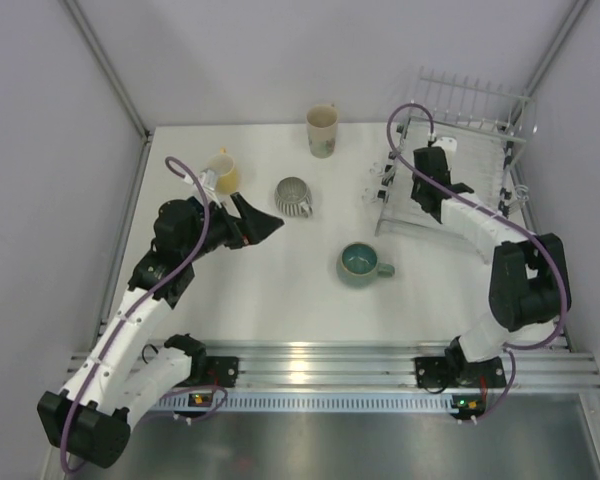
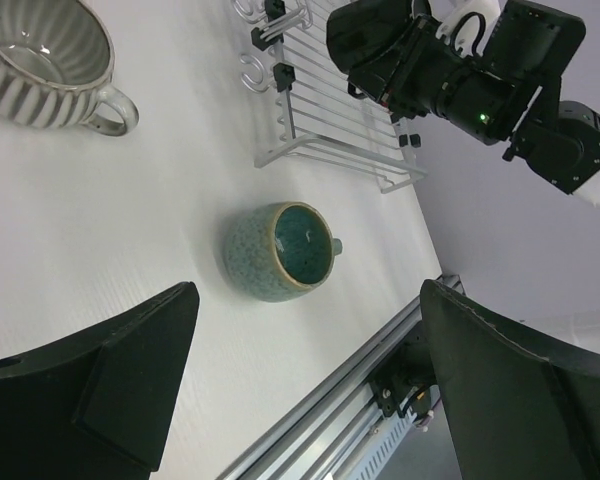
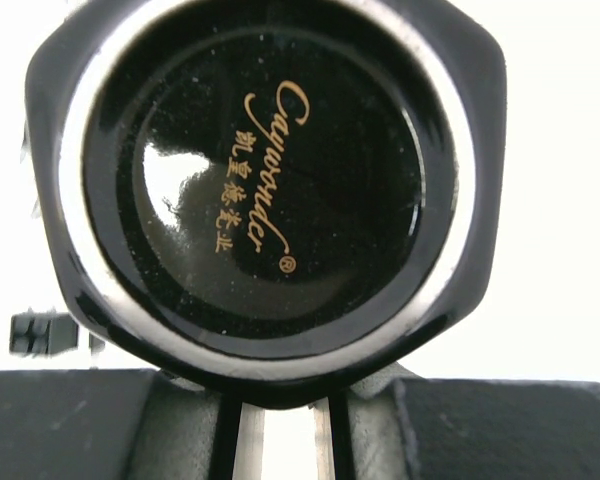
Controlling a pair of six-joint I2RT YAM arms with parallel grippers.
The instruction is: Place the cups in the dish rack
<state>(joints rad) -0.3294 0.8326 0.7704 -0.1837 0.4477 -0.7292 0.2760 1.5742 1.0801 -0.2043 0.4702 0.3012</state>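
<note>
My right gripper is shut on the handle of a black cup. The cup's glossy base with gold lettering fills the right wrist view. That gripper is over the left part of the wire dish rack; whether the cup touches the tines is hidden. My left gripper is open and holds nothing, just left of the grey ribbed cup. Past its fingers lies the teal cup, upright. A yellow cup sits behind the left arm, and a tall cream cup stands at the back.
The rack stands at the back right with the right arm above it. An aluminium rail runs along the near table edge. White walls close in the left, back and right sides.
</note>
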